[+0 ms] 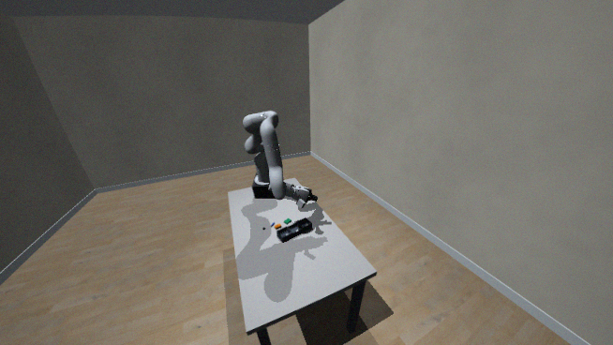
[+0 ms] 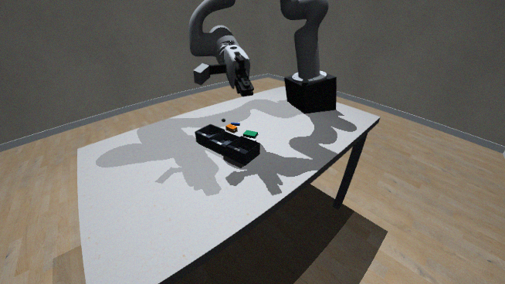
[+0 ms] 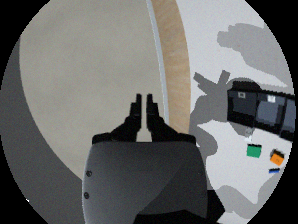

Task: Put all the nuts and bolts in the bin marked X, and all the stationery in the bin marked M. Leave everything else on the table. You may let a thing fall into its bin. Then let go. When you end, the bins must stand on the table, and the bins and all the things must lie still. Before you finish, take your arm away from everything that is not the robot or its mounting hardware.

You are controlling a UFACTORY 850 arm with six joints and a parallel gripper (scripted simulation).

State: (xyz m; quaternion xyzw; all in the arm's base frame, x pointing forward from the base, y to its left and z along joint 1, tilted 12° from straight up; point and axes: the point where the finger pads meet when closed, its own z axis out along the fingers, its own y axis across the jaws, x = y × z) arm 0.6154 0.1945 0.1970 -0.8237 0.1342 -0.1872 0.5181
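Note:
My gripper (image 2: 245, 91) hangs high above the far side of the table, well away from the objects. Its fingers are shut with nothing between them, as the wrist view (image 3: 144, 111) shows. A black bin block (image 2: 227, 144) with several compartments stands mid-table; it also shows in the top view (image 1: 294, 230) and the wrist view (image 3: 261, 111). Beside it lie a green block (image 2: 250, 133), an orange block (image 2: 231, 127), a small blue piece (image 2: 235, 123) and a tiny dark round piece (image 2: 222, 120). The bin marks are too small to read.
The arm's black base (image 2: 310, 92) stands at the table's far corner. The table edge is close behind the gripper, with wooden floor beyond it.

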